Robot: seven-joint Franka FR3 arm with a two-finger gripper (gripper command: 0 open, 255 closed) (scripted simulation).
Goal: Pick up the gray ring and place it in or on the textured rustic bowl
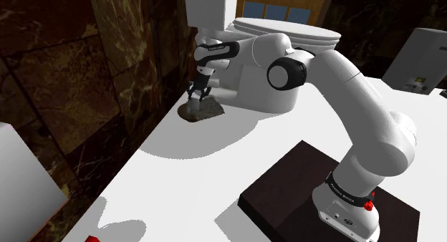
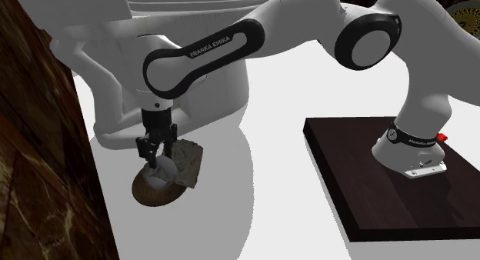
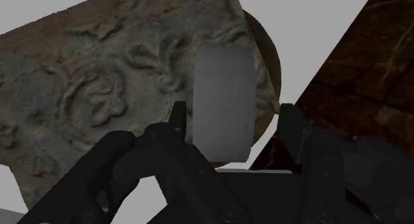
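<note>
Gray ring at the carved bowl, gripper spread with a gap to it, looks placed; only retract left

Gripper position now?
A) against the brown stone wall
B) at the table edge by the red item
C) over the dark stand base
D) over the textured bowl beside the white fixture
D: the gripper hangs directly over the bowl, with the gray ring between its spread fingers in the wrist view.
</note>
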